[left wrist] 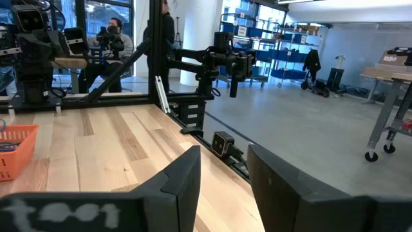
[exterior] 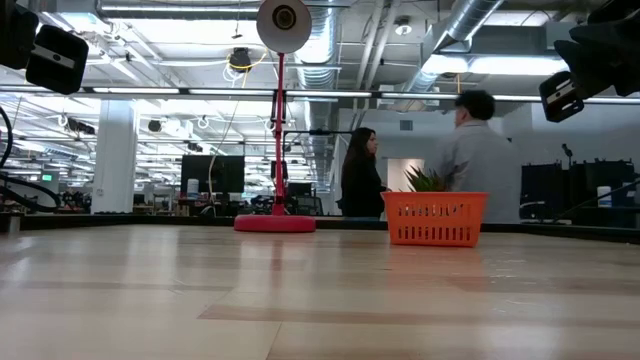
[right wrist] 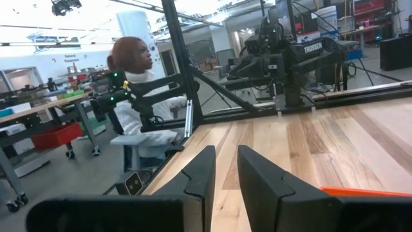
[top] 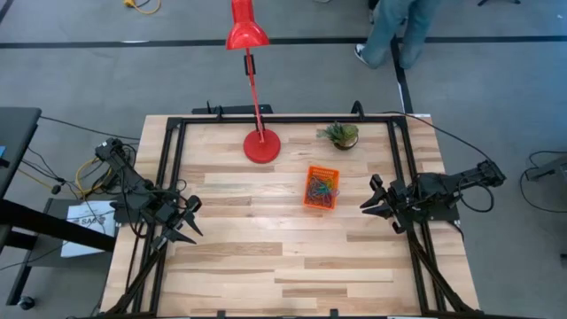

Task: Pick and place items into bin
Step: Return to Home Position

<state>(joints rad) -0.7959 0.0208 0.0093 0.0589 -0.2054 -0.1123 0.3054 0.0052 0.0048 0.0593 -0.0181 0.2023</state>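
Bin on table, well inside edges

A red lamp stands at the table's twelve o'clock, with a small potted plant towards one o'clock.

Bands in bin, right of table middle, lamp base behind-left, plant behind

This is a big robot lab. Past the wooden tabletop, another robot arm sits on its own stand. High above the tabletop run silver pipes and long lights. Beyond the tabletop are people, shelves full of things, desks on wheels and a grey floor.
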